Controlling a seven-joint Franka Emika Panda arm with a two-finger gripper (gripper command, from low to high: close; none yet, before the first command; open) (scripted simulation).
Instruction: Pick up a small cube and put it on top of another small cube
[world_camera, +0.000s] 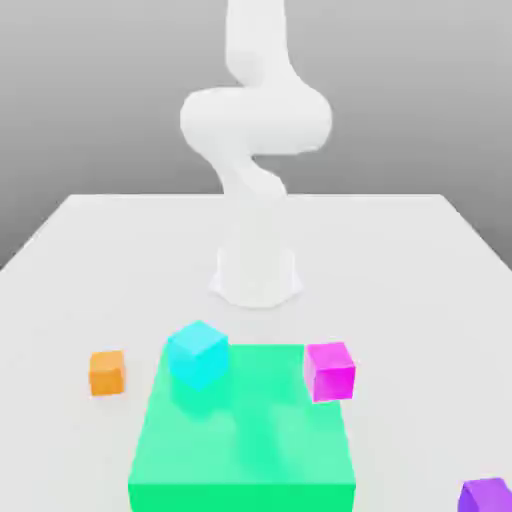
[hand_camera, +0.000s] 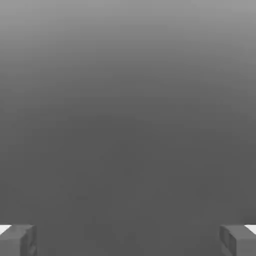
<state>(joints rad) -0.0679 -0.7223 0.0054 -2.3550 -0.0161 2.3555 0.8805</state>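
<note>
The small orange cube sits on the white table, towards the exterior view's left, just beside a big green block. A cyan cube stands at the green block's far left corner and a magenta cube at its far right corner. In the hand view my gripper is open, its two grey fingertips far apart with nothing between them. Beyond them lies plain grey background.
The white arm rises from its base at the middle of the table, behind the cubes. A purple cube lies at the near right corner of the exterior view.
</note>
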